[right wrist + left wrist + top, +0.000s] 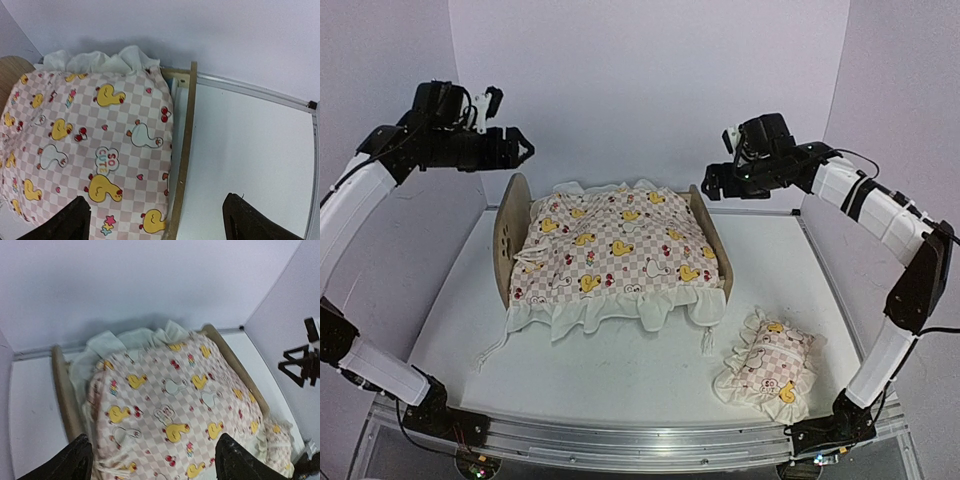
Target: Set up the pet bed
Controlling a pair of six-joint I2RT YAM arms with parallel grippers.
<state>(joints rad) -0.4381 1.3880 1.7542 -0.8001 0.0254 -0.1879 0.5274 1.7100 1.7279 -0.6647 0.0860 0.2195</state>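
Evidently the pet bed (507,245) sat centred under its quilt (615,250), long axis running left to right with its head end at the left, below and between both raised, spread-open, empty pincers, the left gripper (525,148) above that left end and the right gripper (708,183) above the right end, nearer the pillow (767,365) at the near right

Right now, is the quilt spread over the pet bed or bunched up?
Spread. The quilt covers the pet bed from headboard to footboard, lying mostly flat, with its white frill hanging over the near side.
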